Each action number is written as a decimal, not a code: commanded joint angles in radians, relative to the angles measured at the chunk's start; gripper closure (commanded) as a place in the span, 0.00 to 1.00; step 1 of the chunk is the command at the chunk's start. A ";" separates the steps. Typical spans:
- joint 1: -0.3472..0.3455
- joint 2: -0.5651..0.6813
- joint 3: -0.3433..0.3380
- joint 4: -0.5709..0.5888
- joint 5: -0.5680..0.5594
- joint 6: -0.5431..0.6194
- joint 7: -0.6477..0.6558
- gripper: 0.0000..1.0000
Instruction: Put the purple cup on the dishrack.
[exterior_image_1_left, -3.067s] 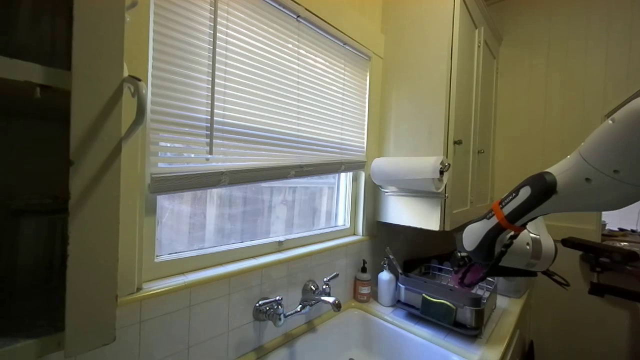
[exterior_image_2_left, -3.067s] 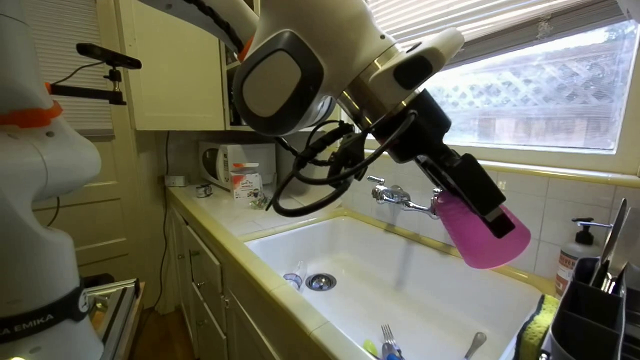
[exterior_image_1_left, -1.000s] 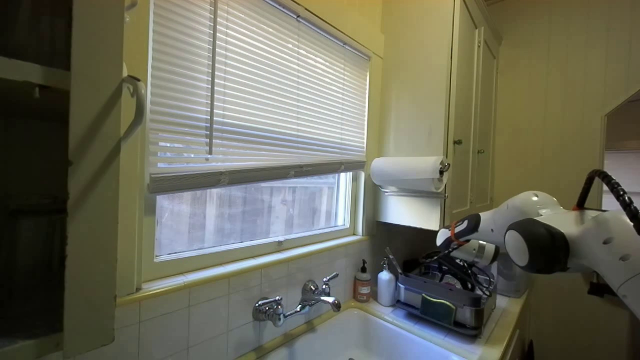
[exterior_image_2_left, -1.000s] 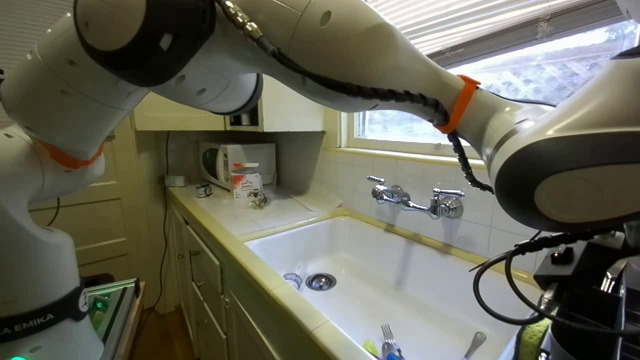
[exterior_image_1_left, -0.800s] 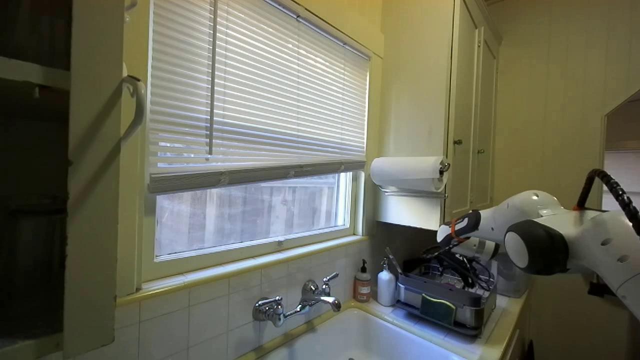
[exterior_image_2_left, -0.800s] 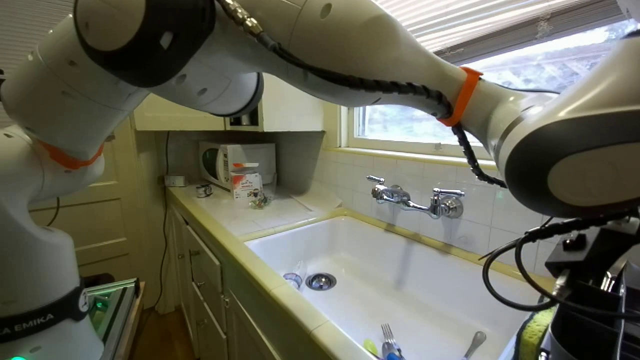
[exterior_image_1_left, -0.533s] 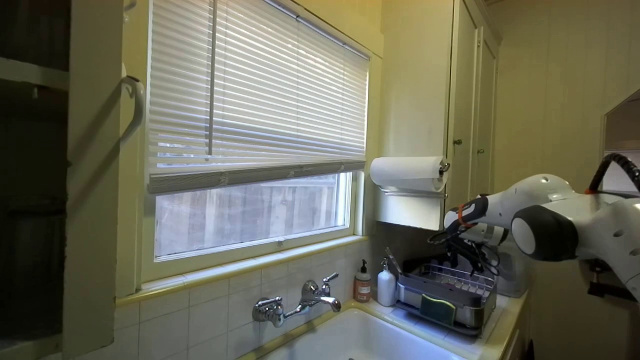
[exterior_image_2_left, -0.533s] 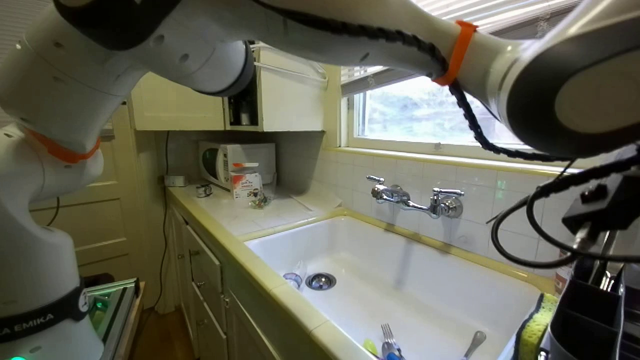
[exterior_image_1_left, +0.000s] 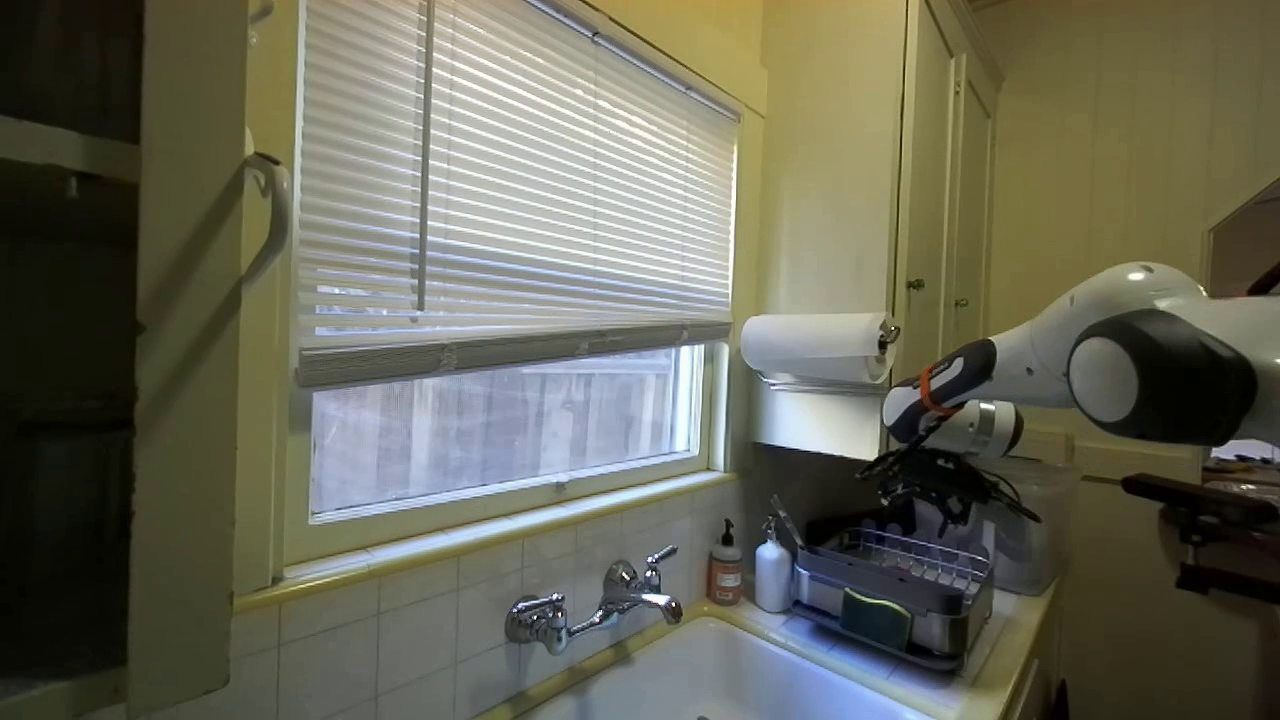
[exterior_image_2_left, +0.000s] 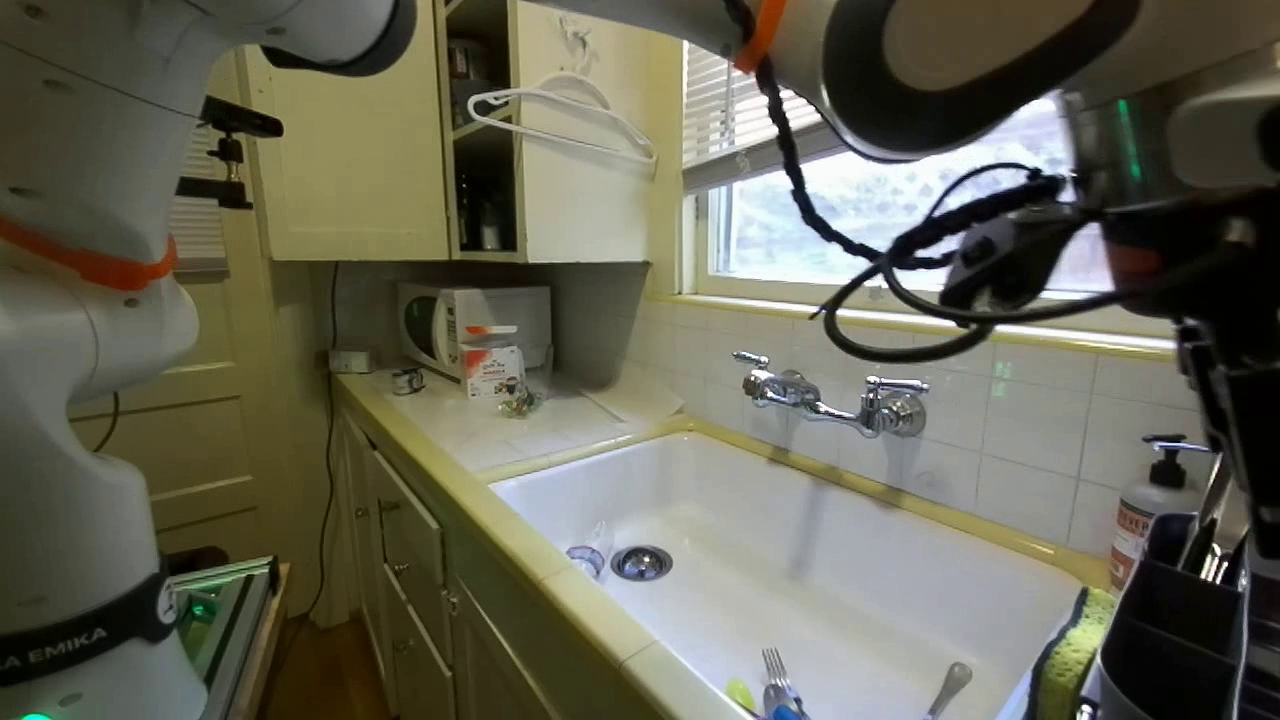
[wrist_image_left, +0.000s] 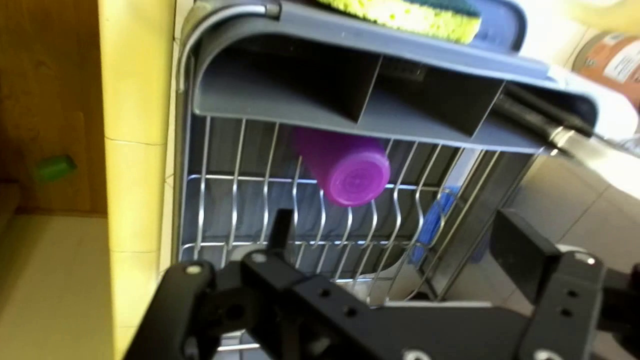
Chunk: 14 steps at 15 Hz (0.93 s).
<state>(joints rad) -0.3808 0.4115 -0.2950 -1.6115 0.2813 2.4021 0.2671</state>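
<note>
The purple cup (wrist_image_left: 357, 177) rests on the wires of the dishrack (wrist_image_left: 280, 107), tucked against its row of grey compartments. Its base faces the wrist camera, and the mouth end is hidden under the compartments' lip. Above the rack hangs my gripper (wrist_image_left: 393, 220), its jaws spread wide with nothing between them, apart from the cup. In an exterior view the dishrack (exterior_image_1_left: 880, 580) stands on the counter beside the sink, with the gripper (exterior_image_1_left: 945, 495) higher over it. I cannot make out the cup in either exterior view.
A sponge (wrist_image_left: 425, 20) sits on the rack's outer side, and utensils (wrist_image_left: 560, 132) stand in an end compartment. A red-labelled soap bottle (exterior_image_1_left: 726, 570) and a white bottle (exterior_image_1_left: 773, 570) are beside the rack. The sink (exterior_image_2_left: 800, 560) adjoins it. A paper-towel roll (exterior_image_1_left: 818, 347) hangs above.
About three seconds ago the gripper held the purple cup in the air. It then went down into the rack. Now the cup lies there, released, and the open gripper has risen away.
</note>
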 joint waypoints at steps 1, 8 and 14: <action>0.062 -0.197 0.033 -0.237 -0.068 0.055 -0.119 0.00; 0.191 -0.484 0.120 -0.575 -0.196 0.072 -0.263 0.00; 0.249 -0.565 0.167 -0.699 -0.188 0.076 -0.339 0.00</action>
